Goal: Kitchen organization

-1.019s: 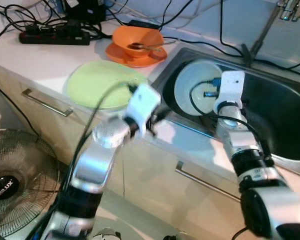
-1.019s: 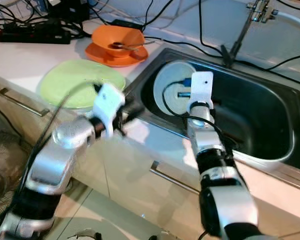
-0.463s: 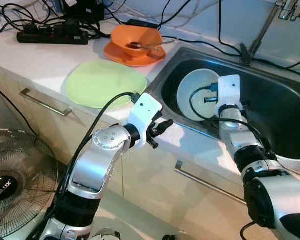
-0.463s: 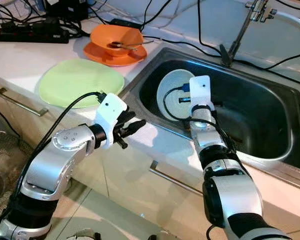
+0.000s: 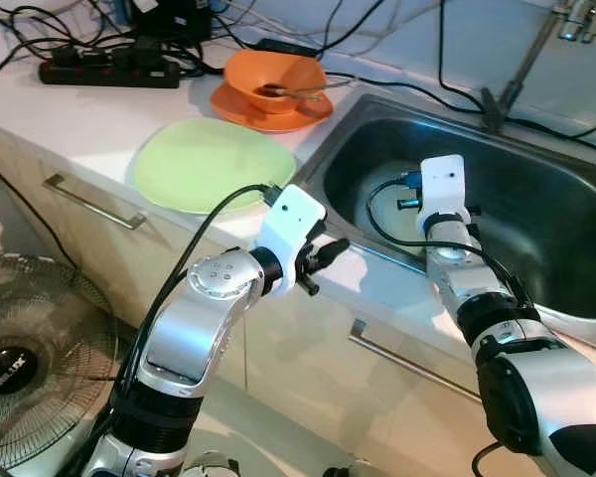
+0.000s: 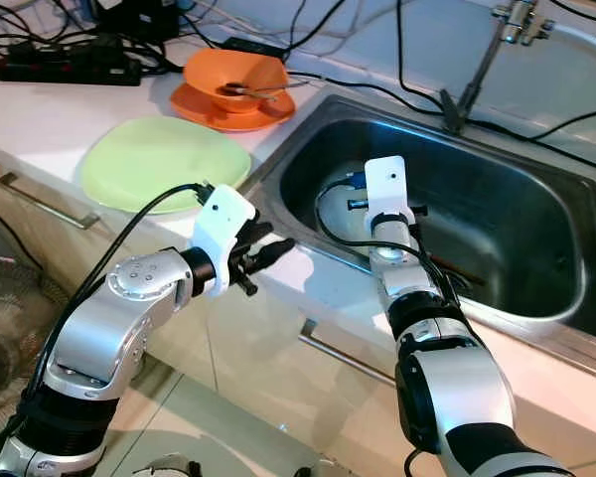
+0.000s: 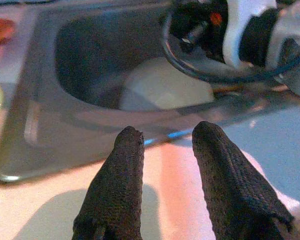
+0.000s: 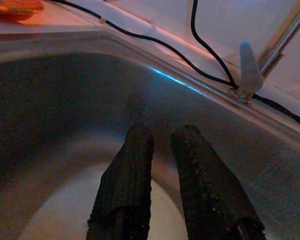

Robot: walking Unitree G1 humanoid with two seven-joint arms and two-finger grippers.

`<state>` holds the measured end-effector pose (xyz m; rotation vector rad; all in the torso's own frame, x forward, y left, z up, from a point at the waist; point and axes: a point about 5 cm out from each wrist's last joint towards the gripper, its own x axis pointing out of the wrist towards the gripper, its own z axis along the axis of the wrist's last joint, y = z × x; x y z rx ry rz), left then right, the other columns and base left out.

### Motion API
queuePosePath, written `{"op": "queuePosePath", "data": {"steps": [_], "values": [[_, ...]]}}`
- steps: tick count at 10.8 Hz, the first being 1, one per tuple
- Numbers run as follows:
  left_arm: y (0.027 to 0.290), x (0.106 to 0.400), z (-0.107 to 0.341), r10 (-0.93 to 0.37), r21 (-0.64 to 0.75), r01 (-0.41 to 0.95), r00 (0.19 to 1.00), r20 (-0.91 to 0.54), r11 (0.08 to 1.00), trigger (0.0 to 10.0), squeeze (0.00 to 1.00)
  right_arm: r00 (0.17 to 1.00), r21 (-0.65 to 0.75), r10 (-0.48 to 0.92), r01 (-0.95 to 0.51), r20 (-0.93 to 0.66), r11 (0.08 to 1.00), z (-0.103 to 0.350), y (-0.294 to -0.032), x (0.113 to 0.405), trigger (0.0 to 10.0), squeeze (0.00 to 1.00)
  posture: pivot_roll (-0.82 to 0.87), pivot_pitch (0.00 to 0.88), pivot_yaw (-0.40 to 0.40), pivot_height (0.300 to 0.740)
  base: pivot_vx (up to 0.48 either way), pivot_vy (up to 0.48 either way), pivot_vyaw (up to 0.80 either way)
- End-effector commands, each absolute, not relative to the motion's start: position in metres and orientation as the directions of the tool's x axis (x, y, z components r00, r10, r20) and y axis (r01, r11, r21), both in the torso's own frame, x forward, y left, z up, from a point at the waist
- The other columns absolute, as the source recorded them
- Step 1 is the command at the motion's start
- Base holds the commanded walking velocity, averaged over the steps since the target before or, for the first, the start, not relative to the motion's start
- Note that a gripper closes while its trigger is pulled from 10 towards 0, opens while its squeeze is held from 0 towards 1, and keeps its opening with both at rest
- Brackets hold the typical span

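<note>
A white plate (image 7: 165,87) lies low in the steel sink (image 5: 556,229), partly hidden behind my right wrist in the eye views. My right gripper (image 8: 163,134) is held level above the sink; its fingers stand close together with nothing between them. My left gripper (image 5: 328,260) hovers open over the counter's front edge beside the sink, holding nothing. A pale green plate (image 5: 214,164) lies flat on the counter to its left. Behind that, an orange bowl (image 5: 273,79) with a spoon in it sits on an orange saucer.
A black power strip (image 5: 109,72) and several cables lie at the back of the counter. The faucet (image 5: 521,60) rises behind the sink. Drawer handles (image 5: 94,204) line the cabinet front, and a floor fan (image 5: 30,338) stands at the lower left.
The white plate, tilted up and facing me before, has gone down to the sink bottom, away from my right gripper. My left gripper moved only a little over the counter edge.
</note>
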<state>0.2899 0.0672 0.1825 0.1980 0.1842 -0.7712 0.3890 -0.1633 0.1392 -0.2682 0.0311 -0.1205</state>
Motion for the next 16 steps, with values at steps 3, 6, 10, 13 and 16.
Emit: {"op": "queuePosePath", "data": {"steps": [3, 6, 10, 13, 16], "values": [[0.073, 0.295, 0.186, -0.641, 0.095, 0.652, 0.757, -0.126, 0.752, 10.0, 0.00, 0.993, -0.260, -0.120, 0.116, -0.001, 0.959, 0.144, -0.166, 0.391, 10.0, 0.00, 0.12, 0.049, -0.104, 0.719, 0.000, 0.000, 0.00], [0.075, 0.293, 0.179, -0.637, 0.096, 0.650, 0.759, -0.138, 0.754, 10.0, 0.00, 0.993, -0.255, -0.117, 0.112, -0.004, 0.960, 0.142, -0.165, 0.390, 10.0, 0.00, 0.12, 0.050, -0.104, 0.719, 0.000, 0.000, 0.00], [0.079, 0.298, 0.181, -0.599, 0.125, 0.604, 0.797, -0.078, 0.787, 10.0, 0.00, 0.992, -0.114, -0.002, 0.017, 0.128, 0.993, 0.167, -0.142, 0.392, 10.0, 0.00, 0.11, 0.053, -0.101, 0.719, 0.000, 0.000, 0.00], [0.084, 0.301, 0.183, -0.566, 0.149, 0.566, 0.823, -0.047, 0.811, 10.0, 0.00, 0.969, -0.010, 0.064, -0.064, 0.237, 0.998, 0.192, -0.133, 0.382, 10.0, 0.00, 0.09, 0.053, -0.098, 0.719, 0.000, 0.000, 0.00], [0.096, 0.305, 0.185, -0.517, 0.161, 0.512, 0.856, -0.016, 0.844, 10.0, 0.00, 0.964, 0.048, 0.144, -0.158, 0.224, 0.986, 0.184, -0.132, 0.348, 10.0, 0.00, 0.06, 0.060, -0.098, 0.719, 0.000, 0.000, 0.00]]}}
